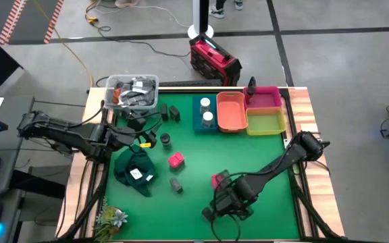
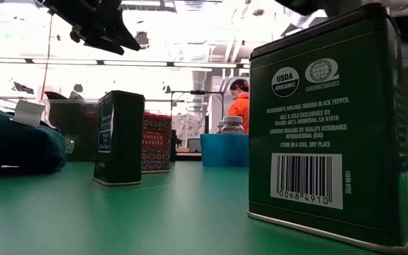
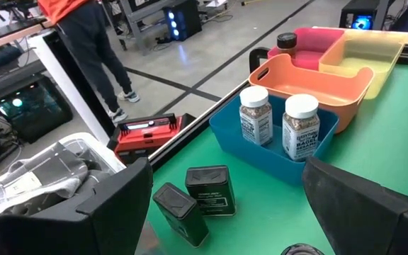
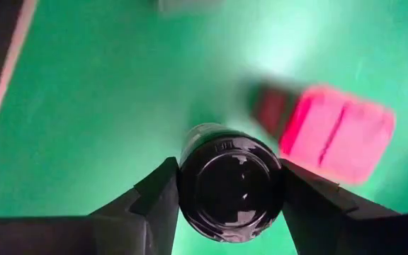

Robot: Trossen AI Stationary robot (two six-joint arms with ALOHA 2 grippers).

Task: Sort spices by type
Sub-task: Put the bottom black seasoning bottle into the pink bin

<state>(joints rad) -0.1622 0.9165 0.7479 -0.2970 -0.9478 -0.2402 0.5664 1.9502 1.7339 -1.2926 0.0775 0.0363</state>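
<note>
My right gripper [image 4: 231, 202] points down near the table's front, shut on a dark round jar [image 4: 231, 185] with a black lid; my right gripper [image 1: 225, 197] hides this jar in the high view. A red-pink box [image 4: 335, 134] lies beside it. Another red-pink box [image 1: 175, 160], a dark round jar [image 1: 165, 140] and a dark grey tin [image 1: 176, 184] stand mid-table. Two dark tins [image 3: 193, 202] stand near the blue bin [image 3: 261, 152], which holds two white-capped jars [image 3: 301, 126]. My left gripper [image 3: 225, 234] hangs open above the table's left side, holding nothing. My right gripper pinches the dark round jar at its top, by the two opposite sides of the lid's rim [image 4: 187, 185], between its two fingers [image 4: 154, 202]. The fingers come from above, pointing down. The jar stands upright in the hold; its base is off the table.
Orange [image 1: 229, 111], pink [image 1: 265, 98] and yellow [image 1: 265, 123] bins stand at the far right, next to the blue one. A clear tub of clutter [image 1: 132, 92] sits far left, a dark green cloth [image 1: 135, 172] at left. A person [image 2: 239, 106] is beyond the table.
</note>
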